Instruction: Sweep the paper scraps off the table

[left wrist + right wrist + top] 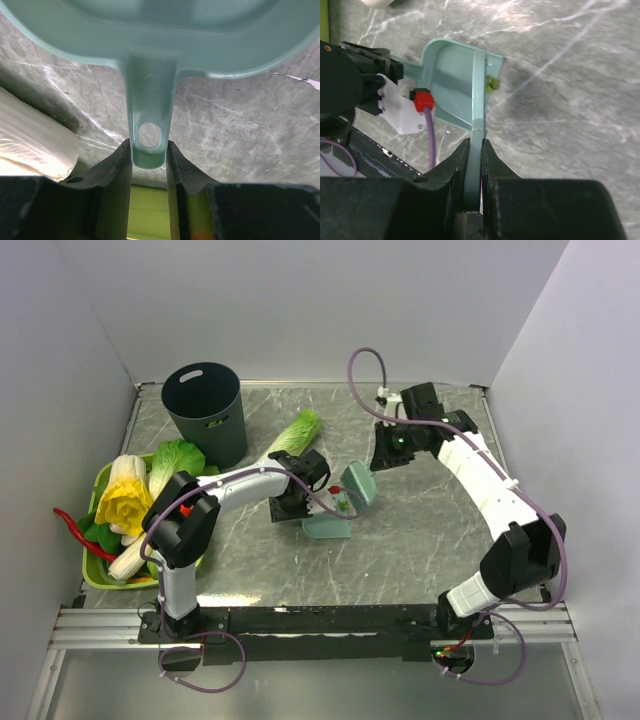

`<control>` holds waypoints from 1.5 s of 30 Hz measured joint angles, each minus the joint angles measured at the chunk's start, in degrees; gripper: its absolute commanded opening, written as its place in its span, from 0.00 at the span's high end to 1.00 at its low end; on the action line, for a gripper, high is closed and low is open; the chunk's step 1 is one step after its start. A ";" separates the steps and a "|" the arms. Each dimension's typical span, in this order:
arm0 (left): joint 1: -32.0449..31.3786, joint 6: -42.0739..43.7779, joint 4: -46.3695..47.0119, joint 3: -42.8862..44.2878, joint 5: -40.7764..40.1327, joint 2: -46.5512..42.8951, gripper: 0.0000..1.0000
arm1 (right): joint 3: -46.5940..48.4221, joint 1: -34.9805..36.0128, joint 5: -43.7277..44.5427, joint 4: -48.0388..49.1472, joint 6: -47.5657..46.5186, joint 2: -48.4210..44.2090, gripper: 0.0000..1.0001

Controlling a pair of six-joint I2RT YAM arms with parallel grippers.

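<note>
My left gripper (290,502) is shut on the handle of the teal dustpan (328,525), which lies on the grey marble table (430,530). In the left wrist view the handle (150,115) sits clamped between my jaws (148,150). My right gripper (385,455) is shut on the handle of the teal hand brush (358,488), whose head stands at the dustpan's mouth. The right wrist view shows the brush (477,95) edge-on in my jaws (475,150), the dustpan (452,85) beyond it, and one small green paper scrap (491,84) beside the brush. Other scraps are not visible.
A dark round bin (205,410) stands at the back left. A long pale-green cabbage (292,435) lies beside it and shows in the left wrist view (30,145). A lime-green tray (100,570) of vegetables sits at the table's left edge.
</note>
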 measured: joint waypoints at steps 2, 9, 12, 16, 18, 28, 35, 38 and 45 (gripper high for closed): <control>0.00 -0.24 0.09 -0.02 0.07 0.00 0.99 | -1.09 -1.90 -0.17 -0.11 -0.11 -1.90 1.00; 0.00 -2.03 0.02 0.09 1.01 0.00 0.99 | -4.09 -7.13 7.15 -0.50 -0.57 -6.23 1.00; 0.00 -2.78 -0.28 0.72 1.44 0.42 0.99 | -3.93 -6.36 10.14 -0.13 -0.48 -4.31 1.00; 0.00 -2.99 0.11 1.60 1.75 0.96 0.99 | -1.44 -3.13 10.75 0.17 0.11 2.10 1.00; 0.00 -3.10 0.22 1.62 1.77 0.96 0.99 | -0.11 -1.09 9.01 0.76 0.79 5.60 1.00; 0.00 -4.22 1.14 1.60 1.68 0.96 0.99 | 2.58 1.05 0.28 0.37 2.05 3.56 1.00; 0.42 -5.66 2.23 1.60 2.47 0.87 0.99 | 1.90 -5.79 2.36 0.39 1.01 -5.75 1.00; 0.87 -5.95 2.84 1.60 3.28 -0.20 0.99 | 1.81 -9.40 7.08 0.44 0.33 -5.88 1.00; 4.07 -7.43 1.07 7.23 5.68 -8.04 0.99 | 0.57 -12.70 15.30 1.27 -2.27 -5.84 1.00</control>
